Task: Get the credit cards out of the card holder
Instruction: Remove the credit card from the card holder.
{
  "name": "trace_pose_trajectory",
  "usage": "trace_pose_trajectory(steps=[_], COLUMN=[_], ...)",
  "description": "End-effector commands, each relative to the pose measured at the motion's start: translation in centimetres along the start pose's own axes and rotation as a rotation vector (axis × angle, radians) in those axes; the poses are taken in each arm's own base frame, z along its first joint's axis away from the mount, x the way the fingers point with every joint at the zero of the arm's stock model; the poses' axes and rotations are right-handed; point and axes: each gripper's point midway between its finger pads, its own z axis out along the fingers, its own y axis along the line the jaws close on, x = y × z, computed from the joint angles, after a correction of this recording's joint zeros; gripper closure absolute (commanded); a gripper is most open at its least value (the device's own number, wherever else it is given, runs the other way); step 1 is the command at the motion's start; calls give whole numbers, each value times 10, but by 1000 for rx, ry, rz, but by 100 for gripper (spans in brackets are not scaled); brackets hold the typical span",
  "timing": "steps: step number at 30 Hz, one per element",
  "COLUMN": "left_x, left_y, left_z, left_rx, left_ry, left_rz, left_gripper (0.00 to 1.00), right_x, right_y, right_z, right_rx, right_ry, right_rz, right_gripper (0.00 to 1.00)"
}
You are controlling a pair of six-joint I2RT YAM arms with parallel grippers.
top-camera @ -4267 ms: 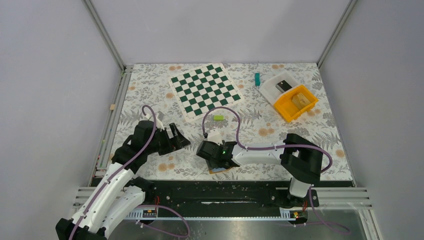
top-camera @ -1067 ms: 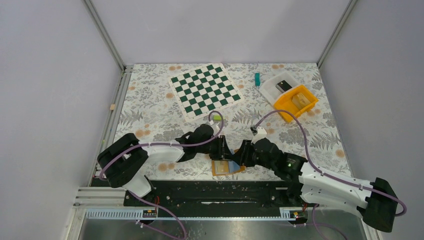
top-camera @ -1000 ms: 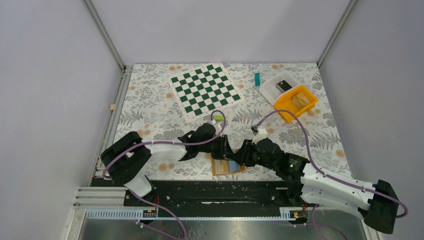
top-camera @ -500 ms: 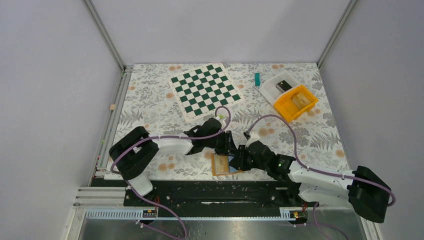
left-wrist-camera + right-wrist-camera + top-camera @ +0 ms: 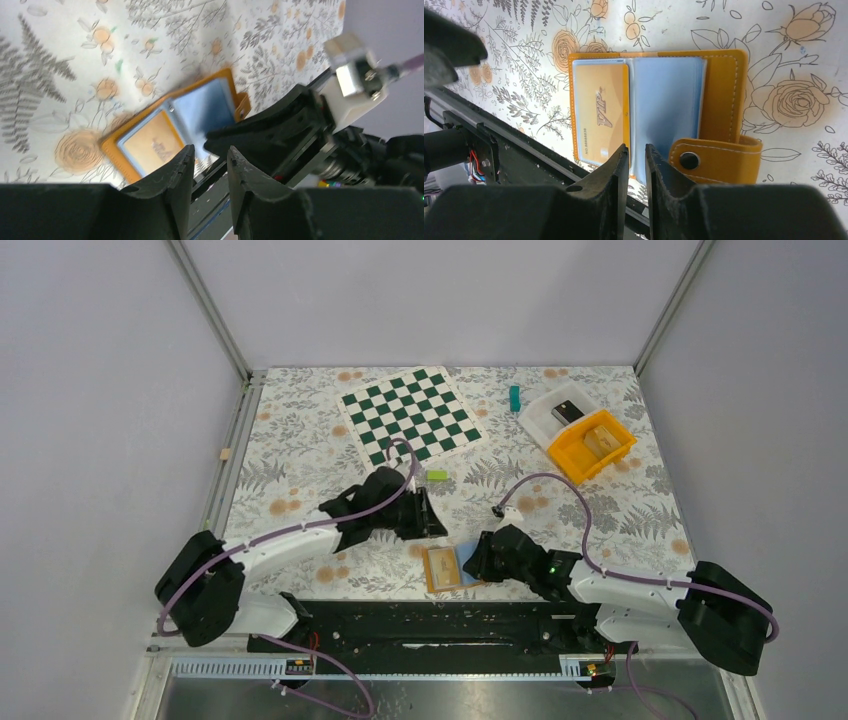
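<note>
The card holder lies open on the desk near its front edge, a card in its left pocket. The left gripper is behind it, the right gripper just right of it. Far behind lies the chessboard — bins to its right.

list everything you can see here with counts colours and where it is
card holder: 1, orange, lying open at the table's near edge
gold card: 1, gold, in a holder pocket
light-blue pockets: count unclear, light blue, in the holder
chessboard: 1, green-white, far centre
lime block: 1, green, below the chessboard
teal block: 1, teal, far right
white bin: 1, white, far right
orange bin: 1, orange, beside the white bin
table: 1, floral
left claw: 1, black, beyond the holder, narrow gap, empty
right claw: 1, black, by the holder, narrow gap, empty
</note>
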Motion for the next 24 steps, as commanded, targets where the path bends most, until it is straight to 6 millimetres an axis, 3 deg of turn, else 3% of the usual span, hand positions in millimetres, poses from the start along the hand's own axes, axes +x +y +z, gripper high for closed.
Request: trace_pose_trajectory(steps=[1, 7, 10, 18, 24], left_x=[29, 43, 49, 64, 71], left_y=[30, 33, 34, 59, 68], left_z=[-8, -6, -1, 12, 19], left_rx=[-42, 20, 33, -37, -41], left_ry=[30, 49, 69, 108, 124], left_rz=[-32, -44, -46, -73, -79], left_gripper=[70, 73, 74, 78, 81], right_x=[-5, -15, -20, -12, -9], right_y=[-3, 38, 49, 28, 12], right_z=[3, -5, -6, 13, 23], right_rx=[20, -125, -154, -54, -30], right_ry=[-25, -18, -21, 9, 22], right_rz=[27, 35, 41, 39, 40], right_gripper=[74, 72, 71, 70, 68])
